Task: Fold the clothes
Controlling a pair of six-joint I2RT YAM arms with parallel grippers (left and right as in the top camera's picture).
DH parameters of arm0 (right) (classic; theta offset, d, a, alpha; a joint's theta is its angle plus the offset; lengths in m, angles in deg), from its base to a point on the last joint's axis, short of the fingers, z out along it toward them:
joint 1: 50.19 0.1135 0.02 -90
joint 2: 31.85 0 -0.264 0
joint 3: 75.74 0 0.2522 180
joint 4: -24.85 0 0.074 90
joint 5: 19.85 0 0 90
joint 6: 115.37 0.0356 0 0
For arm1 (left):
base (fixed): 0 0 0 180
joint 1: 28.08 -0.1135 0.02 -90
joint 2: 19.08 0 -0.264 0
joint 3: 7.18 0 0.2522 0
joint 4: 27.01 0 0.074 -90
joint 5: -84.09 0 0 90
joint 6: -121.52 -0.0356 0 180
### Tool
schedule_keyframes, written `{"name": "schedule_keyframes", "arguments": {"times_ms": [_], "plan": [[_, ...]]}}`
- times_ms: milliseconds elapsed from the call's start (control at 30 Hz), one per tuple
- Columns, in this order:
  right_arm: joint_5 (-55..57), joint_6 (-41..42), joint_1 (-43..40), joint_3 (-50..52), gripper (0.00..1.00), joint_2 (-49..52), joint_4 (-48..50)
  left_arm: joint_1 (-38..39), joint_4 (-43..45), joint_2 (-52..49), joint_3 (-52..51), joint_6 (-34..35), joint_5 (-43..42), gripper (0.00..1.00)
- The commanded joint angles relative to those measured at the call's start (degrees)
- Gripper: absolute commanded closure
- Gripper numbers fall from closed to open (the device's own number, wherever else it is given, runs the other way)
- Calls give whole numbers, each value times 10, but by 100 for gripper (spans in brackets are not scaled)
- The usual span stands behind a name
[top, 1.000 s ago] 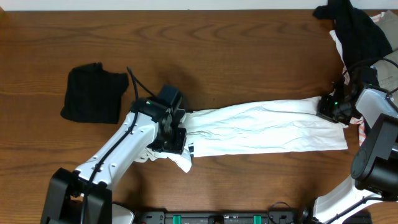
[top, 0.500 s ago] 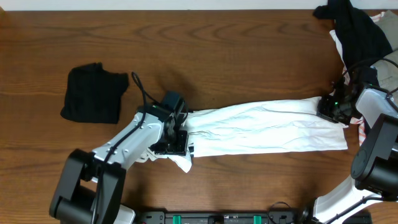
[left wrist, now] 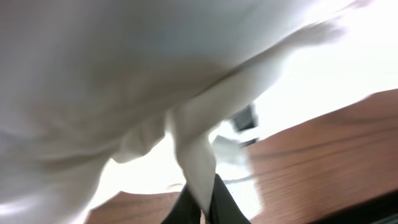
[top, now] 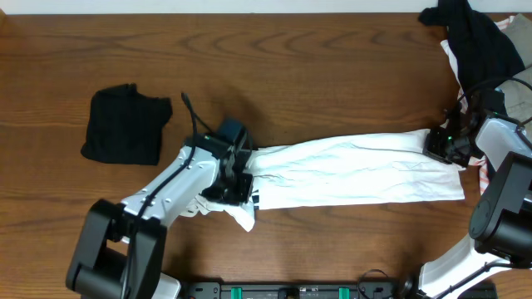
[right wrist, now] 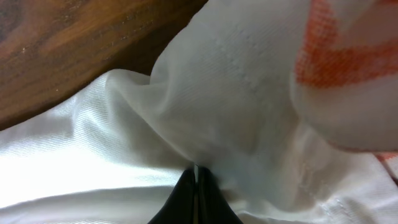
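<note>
The large white shirt lies stretched in a long wrinkled band across the table, from centre left to the right edge. My left gripper is shut on its left end; the left wrist view shows a fold of white fabric pinched between the fingers. My right gripper is shut on the shirt's right end; the right wrist view shows white cloth held at the closed fingertips. A red-striped garment lies beside it.
A folded black garment lies at the left of the table. A heap of clothes with a black piece on top sits at the far right corner. The wooden table shows behind the shirt.
My left arm has shifted slightly to the right and toward the shirt. The shirt and the right gripper have hardly moved.
</note>
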Motion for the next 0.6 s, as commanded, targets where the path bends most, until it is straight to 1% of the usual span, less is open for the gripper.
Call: {"name": "schedule_keyframes", "arguments": {"times_ms": [0, 133, 267, 433, 567], "plan": [[33, 8, -5, 10, 96, 13, -9, 1, -11, 44, 60, -65, 23, 94], [33, 8, -5, 10, 95, 13, -9, 1, -16, 60, 87, -81, 76, 94], [33, 8, -5, 10, 95, 13, -9, 1, -1, 60, 94, -86, 75, 94], [33, 8, -5, 10, 95, 13, -9, 1, 41, 60, 94, -119, 75, 94], [33, 8, -5, 10, 95, 13, -9, 1, 66, 60, 94, -120, 74, 94]]}}
